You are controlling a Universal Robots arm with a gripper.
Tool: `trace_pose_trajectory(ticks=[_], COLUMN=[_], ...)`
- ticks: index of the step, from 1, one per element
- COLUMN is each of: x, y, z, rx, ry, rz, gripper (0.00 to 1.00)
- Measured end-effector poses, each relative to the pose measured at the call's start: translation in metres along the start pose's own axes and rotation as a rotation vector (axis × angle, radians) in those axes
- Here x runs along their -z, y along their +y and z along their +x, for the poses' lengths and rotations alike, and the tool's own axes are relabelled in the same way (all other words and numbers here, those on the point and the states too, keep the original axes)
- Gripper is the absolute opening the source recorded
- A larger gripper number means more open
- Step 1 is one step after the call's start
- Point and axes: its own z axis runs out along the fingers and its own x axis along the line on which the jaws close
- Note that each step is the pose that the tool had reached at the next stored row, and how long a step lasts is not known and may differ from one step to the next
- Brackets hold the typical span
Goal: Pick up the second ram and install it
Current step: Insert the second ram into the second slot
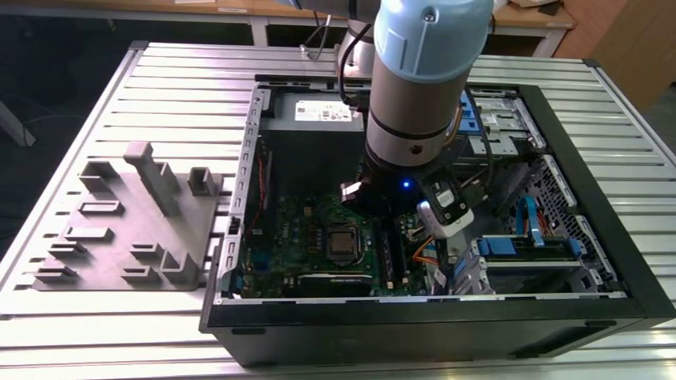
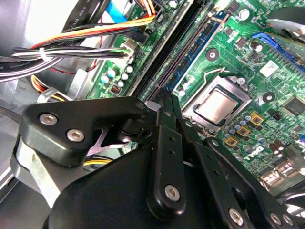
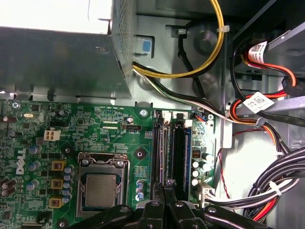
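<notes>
Blue-green second ram (image 2: 199,42) seated lengthwise along black sockets (image 2: 174,47), hand (image 2: 165,94) closed

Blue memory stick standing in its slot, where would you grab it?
Grab the blue memory stick by its long top edge, probably, pinching its flat faces. It stands on edge beside black sockets, so straight down from above looks the freest way in.

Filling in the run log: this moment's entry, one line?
arm inside case | gripper low over black memory sockets beside processor | blue-green stick in neighbouring socket | hold: cannot tell
</notes>
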Motion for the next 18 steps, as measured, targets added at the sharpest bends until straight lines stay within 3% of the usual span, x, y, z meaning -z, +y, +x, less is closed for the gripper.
trace_pose_trajectory(ticks=[10, 18], x=[-0.0001, -0.0001], y=[0.0, 0.0], z=[-0.0001, -0.0008], rx=[-0.04, -0.046], ry=[-0.0027, -0.003], rz=[0.0024, 0.0027], gripper=[0.08, 0.08])
